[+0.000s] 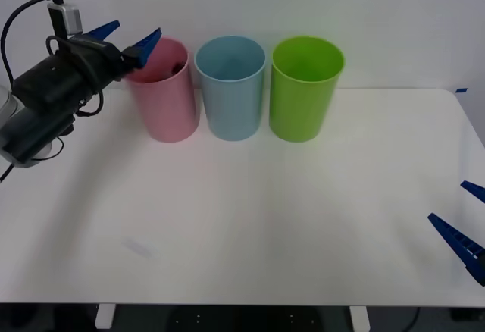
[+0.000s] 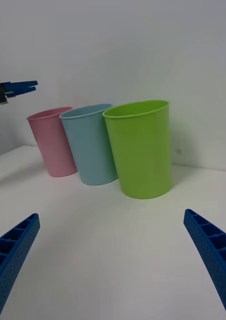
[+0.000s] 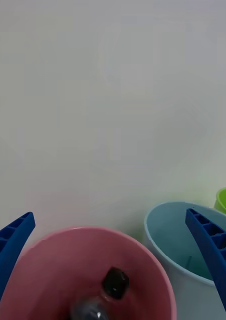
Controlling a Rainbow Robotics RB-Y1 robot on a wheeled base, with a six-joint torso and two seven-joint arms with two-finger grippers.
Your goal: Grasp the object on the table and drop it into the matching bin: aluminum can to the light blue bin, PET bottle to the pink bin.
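White tabletop (image 1: 250,218) with rounded corners against a plain pale wall. I see my left gripper (image 1: 127,36) spread wide and empty, hovering directly over the rim of the tall pink plastic bin (image 1: 163,101). Straight below it, inside that bin, the small clear plastic bottle (image 3: 105,295) of dark liquid is still falling, black cap uppermost. No label text is readable. Beside the pink bin stand the pale blue bin (image 1: 229,89) and a green bin (image 1: 305,89). My right gripper (image 1: 462,230) waits released at the table's right edge.
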